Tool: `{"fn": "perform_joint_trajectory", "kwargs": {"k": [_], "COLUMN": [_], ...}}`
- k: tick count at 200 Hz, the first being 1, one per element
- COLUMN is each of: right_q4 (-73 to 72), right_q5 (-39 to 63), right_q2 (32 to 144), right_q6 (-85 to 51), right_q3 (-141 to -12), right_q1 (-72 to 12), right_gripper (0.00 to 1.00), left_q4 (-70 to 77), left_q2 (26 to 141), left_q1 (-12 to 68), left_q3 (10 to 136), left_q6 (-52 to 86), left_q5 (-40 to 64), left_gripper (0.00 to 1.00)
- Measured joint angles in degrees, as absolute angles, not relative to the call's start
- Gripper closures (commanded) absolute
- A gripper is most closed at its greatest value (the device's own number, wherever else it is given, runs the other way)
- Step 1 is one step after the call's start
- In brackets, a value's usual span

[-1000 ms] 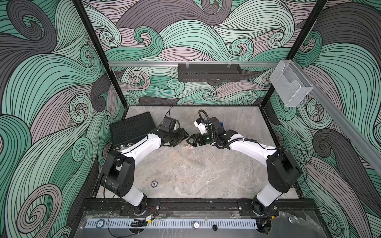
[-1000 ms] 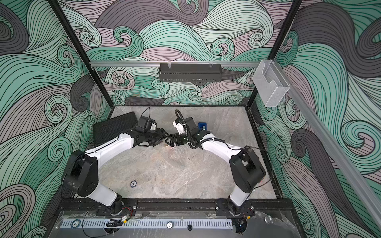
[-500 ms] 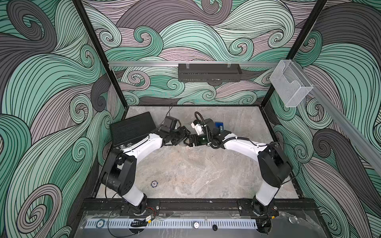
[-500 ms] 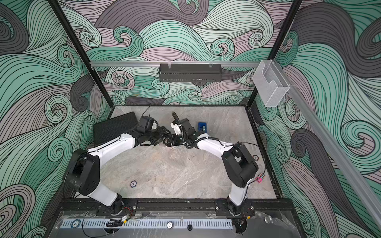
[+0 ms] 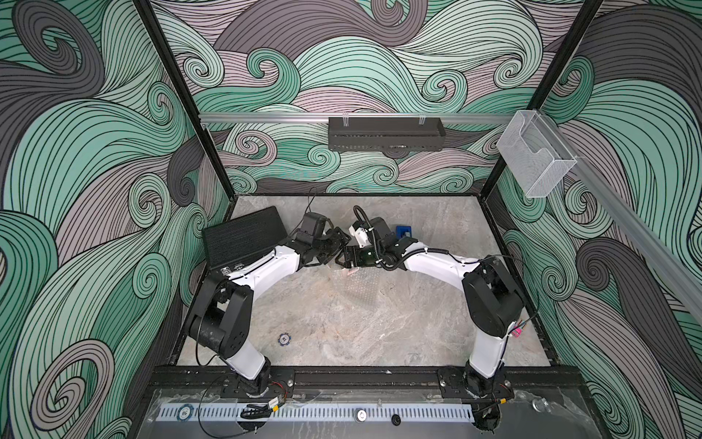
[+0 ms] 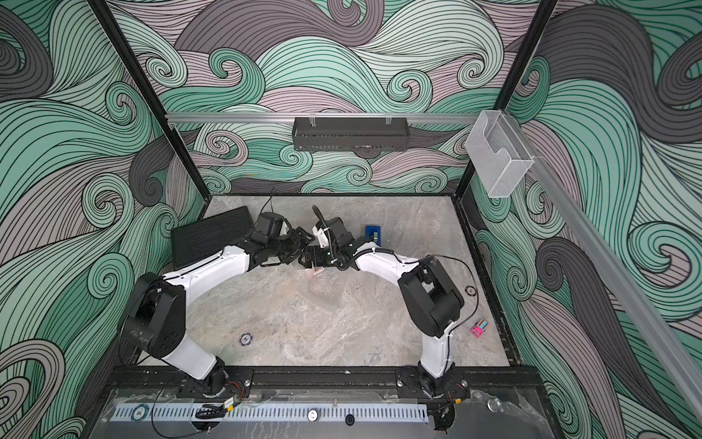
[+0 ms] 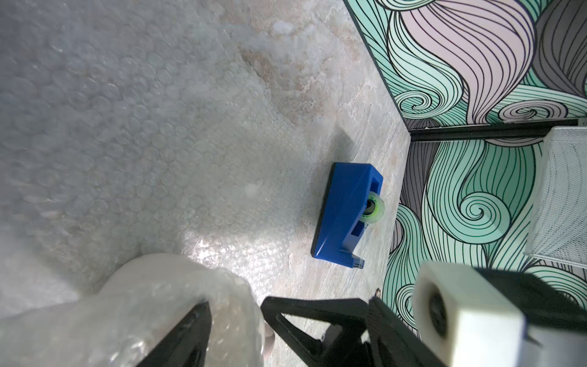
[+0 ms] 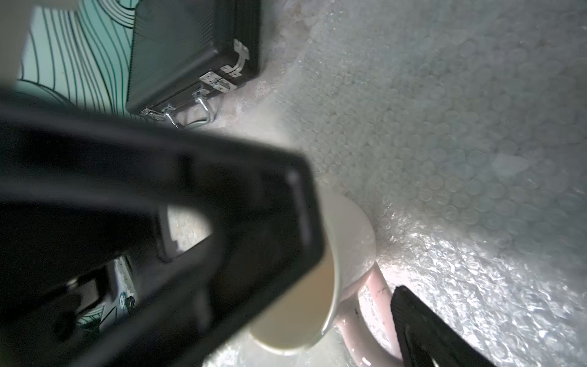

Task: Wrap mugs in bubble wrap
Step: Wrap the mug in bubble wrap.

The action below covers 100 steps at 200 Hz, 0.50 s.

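Mug [image 8: 305, 311] lies half-swathed in bubble wrap [image 8: 444, 127] — left gripper [image 7: 235, 308] and right gripper [image 8: 355, 251] both spread-fingered astride it.

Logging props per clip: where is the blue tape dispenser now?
In both top views the dispenser sits on the table toward the back, right of centre, just behind the right arm.

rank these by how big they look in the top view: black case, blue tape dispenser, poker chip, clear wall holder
1. black case and clear wall holder: about alike. The holder hangs higher, likely nearer the camera, so no ranking between them.
2. blue tape dispenser
3. poker chip, only slightly smaller
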<state>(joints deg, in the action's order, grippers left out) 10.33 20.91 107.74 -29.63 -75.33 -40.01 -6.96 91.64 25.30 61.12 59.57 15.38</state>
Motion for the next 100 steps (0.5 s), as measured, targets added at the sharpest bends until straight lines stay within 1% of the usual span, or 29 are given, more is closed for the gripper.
{"fn": "perform_joint_trajectory", "kwargs": {"k": [20,45,71,100], "right_q4": [10.7,10.9,10.9,11.4], "right_q5": [19.8,18.8,17.8,16.9], "right_q2": [108.7,109.5,109.5,109.5], "right_q6": [-30.5,-31.3,-32.0,-31.9], "right_q3": [-76.0,-76.3,-76.3,-77.1], "right_q1": [-40.0,-40.0,-40.0,-39.9], "right_gripper": [0.19,0.27,0.41,0.54], "left_q4": [-6.4,-6.1,-6.9,-12.5], "left_q2": [91.6,91.6,91.3,88.4], "left_q1": [25.3,25.6,25.8,26.0], "left_q3": [60.8,60.6,60.6,62.3], "left_q6": [59.9,60.0,59.7,58.0], "left_q5": [15.6,15.8,15.6,13.1], "left_gripper": [0.22,0.22,0.22,0.20]}}
